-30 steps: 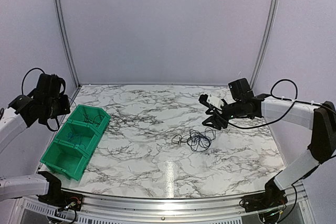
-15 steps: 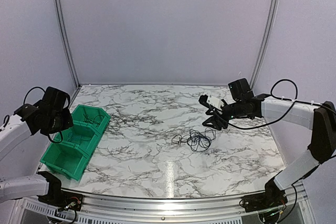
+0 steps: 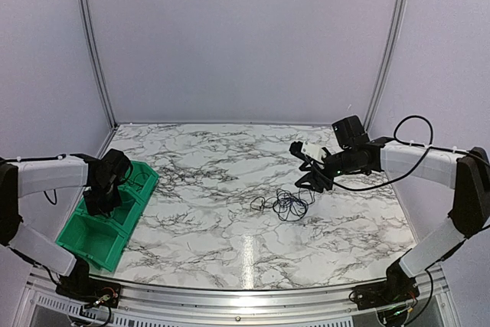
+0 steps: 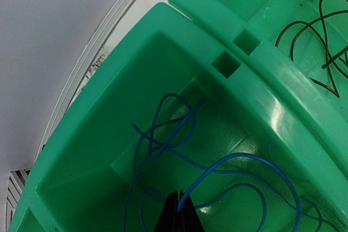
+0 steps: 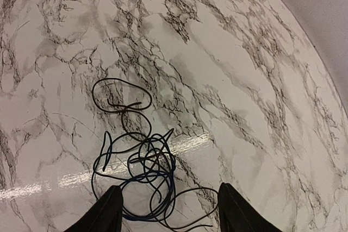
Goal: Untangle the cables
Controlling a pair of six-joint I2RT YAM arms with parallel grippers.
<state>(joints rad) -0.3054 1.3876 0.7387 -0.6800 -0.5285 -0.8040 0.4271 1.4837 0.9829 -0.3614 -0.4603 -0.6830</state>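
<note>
A tangle of thin dark and blue cables [image 3: 287, 203] lies on the marble table right of centre; it also shows in the right wrist view [image 5: 142, 161]. My right gripper [image 3: 312, 179] hovers just behind and above it, open and empty [image 5: 168, 215]. My left gripper [image 3: 98, 201] reaches down into the middle compartment of the green bins [image 3: 92, 244]. In the left wrist view it [image 4: 182, 213] is shut on a blue cable [image 4: 247, 154] that loops across that compartment's floor.
The row of three joined green bins stands along the table's left edge. The neighbouring compartment [image 4: 283, 107] holds a thin dark cable [image 4: 292, 24]. Metal rails border the table, with walls close behind and at both sides.
My left arm has swung down from high at the left wall into the green bins. My right gripper has barely moved, and the tangle lies as before.
</note>
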